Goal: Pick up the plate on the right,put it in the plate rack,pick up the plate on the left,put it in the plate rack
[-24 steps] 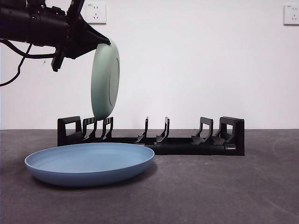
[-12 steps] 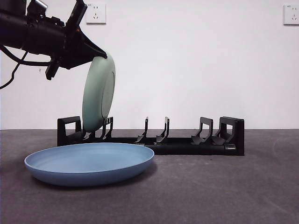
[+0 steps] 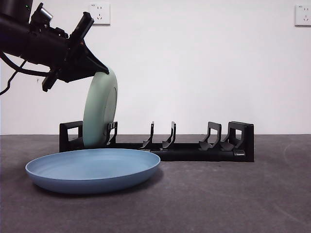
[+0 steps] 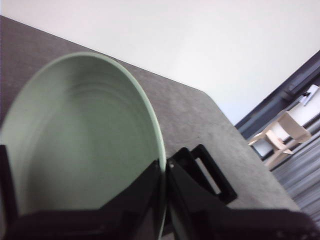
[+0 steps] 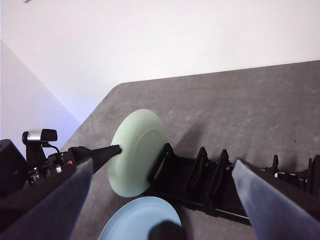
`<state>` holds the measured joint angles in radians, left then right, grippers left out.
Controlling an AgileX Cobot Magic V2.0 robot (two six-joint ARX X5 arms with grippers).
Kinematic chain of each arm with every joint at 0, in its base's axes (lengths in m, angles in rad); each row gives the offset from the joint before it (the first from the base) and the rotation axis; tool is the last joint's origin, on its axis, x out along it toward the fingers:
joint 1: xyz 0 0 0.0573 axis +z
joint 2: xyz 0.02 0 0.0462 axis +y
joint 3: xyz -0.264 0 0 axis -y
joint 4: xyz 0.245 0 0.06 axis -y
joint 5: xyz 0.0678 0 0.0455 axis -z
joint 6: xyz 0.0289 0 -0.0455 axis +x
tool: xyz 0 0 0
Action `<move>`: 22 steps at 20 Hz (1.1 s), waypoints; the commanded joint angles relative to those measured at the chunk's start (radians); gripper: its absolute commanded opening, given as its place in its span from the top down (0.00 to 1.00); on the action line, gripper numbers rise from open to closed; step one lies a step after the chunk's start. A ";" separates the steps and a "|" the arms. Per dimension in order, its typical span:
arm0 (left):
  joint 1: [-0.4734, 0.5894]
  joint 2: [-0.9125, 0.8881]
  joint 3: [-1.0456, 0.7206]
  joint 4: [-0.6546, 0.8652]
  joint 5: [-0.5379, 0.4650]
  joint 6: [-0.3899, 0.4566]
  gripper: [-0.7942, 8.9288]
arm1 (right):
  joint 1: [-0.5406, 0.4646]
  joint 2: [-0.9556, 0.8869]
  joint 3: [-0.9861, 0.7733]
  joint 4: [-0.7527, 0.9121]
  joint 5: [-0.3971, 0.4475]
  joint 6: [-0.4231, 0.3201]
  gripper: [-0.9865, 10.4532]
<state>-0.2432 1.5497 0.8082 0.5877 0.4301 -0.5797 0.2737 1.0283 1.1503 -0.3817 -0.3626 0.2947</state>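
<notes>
Pale green plate (image 3: 99,110) pinched at its rim by left pincer (image 3: 101,70), upper left of frame, lower edge entering plate rack (image 3: 214,145) end slot. Could miss the prongs and topple onto blue plate (image 3: 92,170) if released tilted. Right pincer (image 5: 160,200) spread, waiting.

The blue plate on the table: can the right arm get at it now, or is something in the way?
Probably yes. The blue plate lies flat in front of the plate rack with nothing on it. The right gripper hangs open above it. The left gripper holds the green plate over the rack, behind.
</notes>
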 commanded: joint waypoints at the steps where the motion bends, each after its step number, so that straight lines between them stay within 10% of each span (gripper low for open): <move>1: 0.003 0.005 -0.001 -0.005 -0.010 0.027 0.70 | 0.000 0.002 0.001 0.007 0.003 -0.009 0.50; 13: 0.002 -0.029 -0.001 0.093 0.094 0.070 0.55 | 0.001 0.006 0.001 -0.004 0.002 -0.007 0.51; 22: -0.040 -0.330 0.002 -0.182 0.143 0.492 0.55 | 0.007 0.098 0.001 -0.185 -0.128 -0.001 0.51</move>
<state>-0.2726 1.2602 0.8089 0.4675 0.5743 -0.2855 0.2756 1.1065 1.1507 -0.5560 -0.4511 0.2955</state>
